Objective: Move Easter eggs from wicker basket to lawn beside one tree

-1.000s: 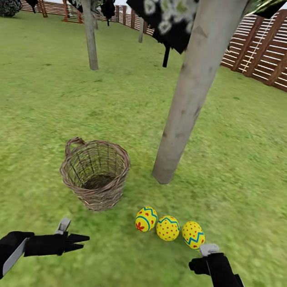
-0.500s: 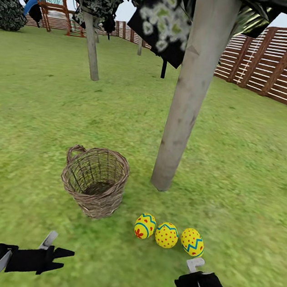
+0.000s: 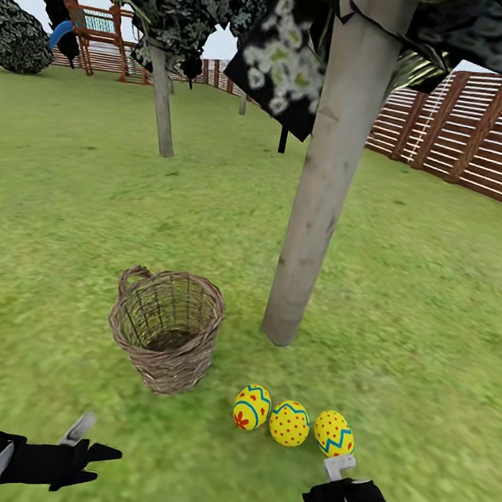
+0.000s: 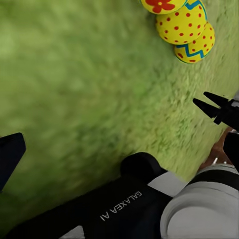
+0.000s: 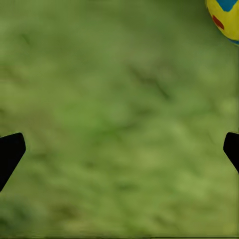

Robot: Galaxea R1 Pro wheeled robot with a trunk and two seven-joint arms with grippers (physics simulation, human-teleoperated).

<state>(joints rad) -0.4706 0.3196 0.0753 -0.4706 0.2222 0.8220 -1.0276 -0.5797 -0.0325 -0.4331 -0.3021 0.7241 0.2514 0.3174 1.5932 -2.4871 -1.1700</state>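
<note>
Three Easter eggs (image 3: 291, 421) lie by the tree (image 3: 311, 212), basket (image 3: 166, 327) empty.
Left gripper (image 3: 96, 455) and right gripper (image 5: 119, 149) spread, empty; eggs at twelve o'clock; task looks incomplete.

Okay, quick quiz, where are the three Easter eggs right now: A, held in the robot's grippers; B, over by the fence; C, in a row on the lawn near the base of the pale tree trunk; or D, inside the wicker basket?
C: the three Easter eggs lie side by side on the lawn near the tree, outside the wicker basket.
</note>
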